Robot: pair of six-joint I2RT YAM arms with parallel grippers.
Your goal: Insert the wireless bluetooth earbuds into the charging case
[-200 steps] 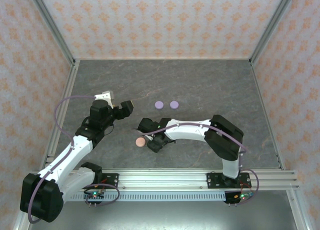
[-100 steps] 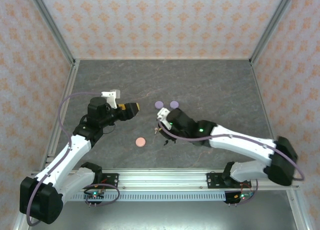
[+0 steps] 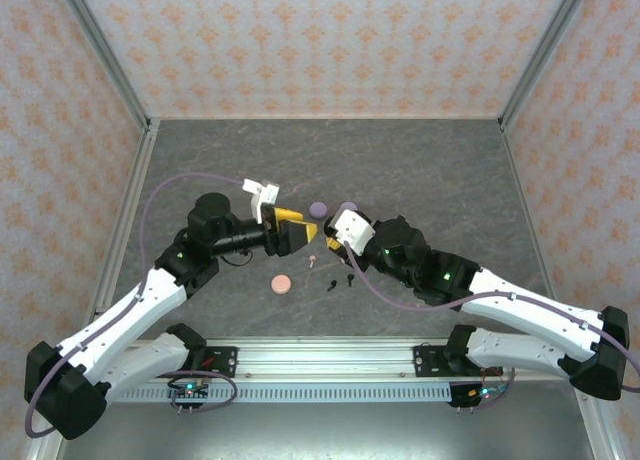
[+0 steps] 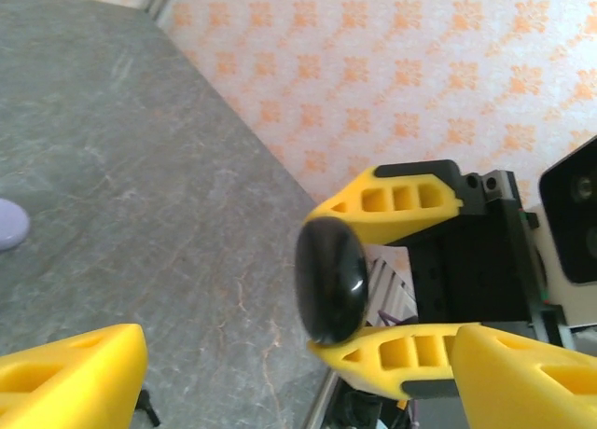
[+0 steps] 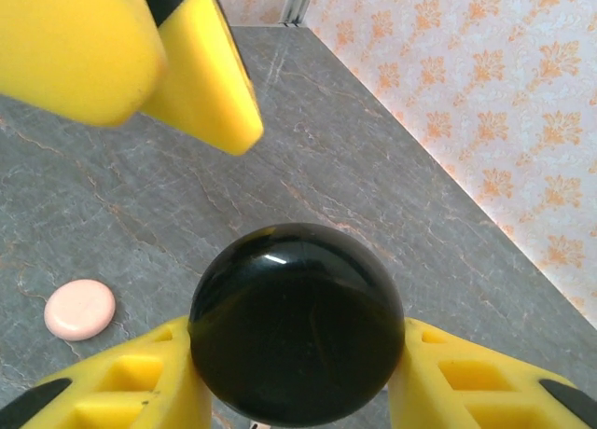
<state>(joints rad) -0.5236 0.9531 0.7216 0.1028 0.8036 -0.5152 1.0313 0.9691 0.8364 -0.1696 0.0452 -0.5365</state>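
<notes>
A glossy black round charging case (image 5: pixel 297 322) is pinched between the yellow fingers (image 5: pixel 438 373) of my right gripper (image 5: pixel 297 334), held above the table. In the left wrist view the same case (image 4: pixel 329 280) shows edge-on, straight ahead. My left gripper (image 4: pixel 298 373) is open, its fingers (image 4: pixel 75 373) spread wide just short of the case. From above, the left gripper (image 3: pixel 297 236) and right gripper (image 3: pixel 332 242) meet tip to tip mid-table. Two tiny black earbuds (image 3: pixel 332 283) lie on the table just below them, and a pale earbud (image 3: pixel 313 261) lies close by.
A pale pink round case (image 3: pixel 282 283) lies flat near the front, also in the right wrist view (image 5: pixel 80 309). Two lavender cases (image 3: pixel 318 209) sit just behind the grippers. The grey table (image 3: pixel 430 170) is walled by patterned panels and metal rails.
The right arm unfolded and swung its gripper up to mid-table with the black case in it. The left gripper moved right and up until it faces that case.
</notes>
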